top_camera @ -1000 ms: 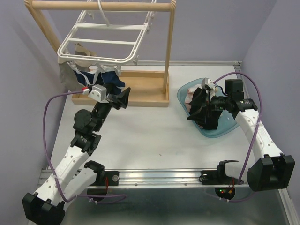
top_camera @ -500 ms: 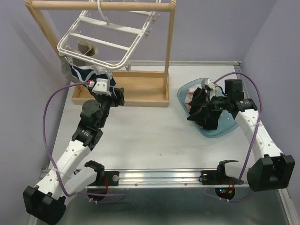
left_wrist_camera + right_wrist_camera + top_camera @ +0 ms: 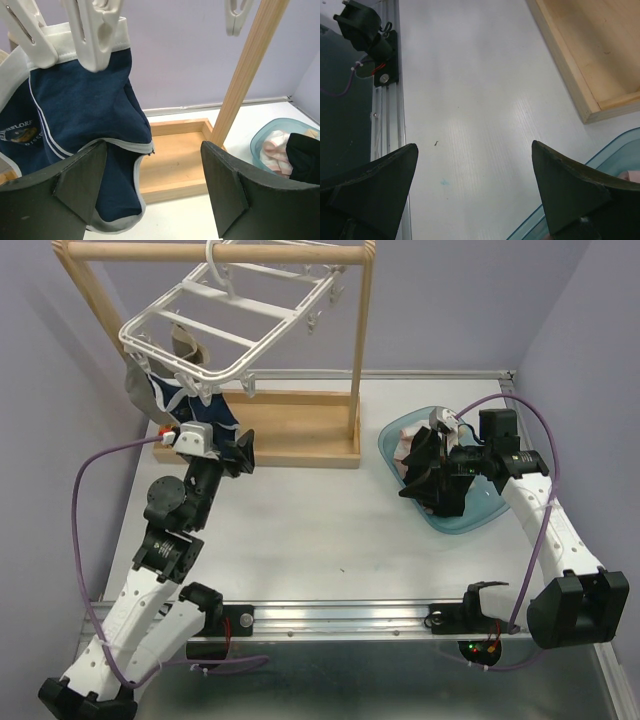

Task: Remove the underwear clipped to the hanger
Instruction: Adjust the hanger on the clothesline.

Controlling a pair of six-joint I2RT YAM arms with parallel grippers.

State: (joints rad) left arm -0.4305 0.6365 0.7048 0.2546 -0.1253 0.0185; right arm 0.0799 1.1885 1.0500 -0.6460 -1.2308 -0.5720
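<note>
The white hanger [image 3: 215, 325] hangs tilted from the wooden rail. Navy underwear with white trim [image 3: 185, 400] is clipped to its near left rim, and a grey piece [image 3: 135, 385] hangs beside it. In the left wrist view the navy underwear [image 3: 85, 125] hangs from two white clips [image 3: 95, 35]. My left gripper [image 3: 240, 452] is open just below and right of it, and its left finger [image 3: 60, 190] overlaps the cloth's lower edge. My right gripper [image 3: 425, 475] is open and empty over the blue bowl [image 3: 480, 510], which holds pink and white cloth [image 3: 405, 445].
The wooden stand has a top rail [image 3: 215, 253], a right post [image 3: 358, 350] and a base tray [image 3: 300, 435] under the hanger. A metal rail [image 3: 340, 615] runs along the table's near edge. Purple walls enclose the left, back and right.
My left gripper moved left to the navy underwear. The hanger turned further, its near end moving left, and the underwear swung. The right arm has not moved.
</note>
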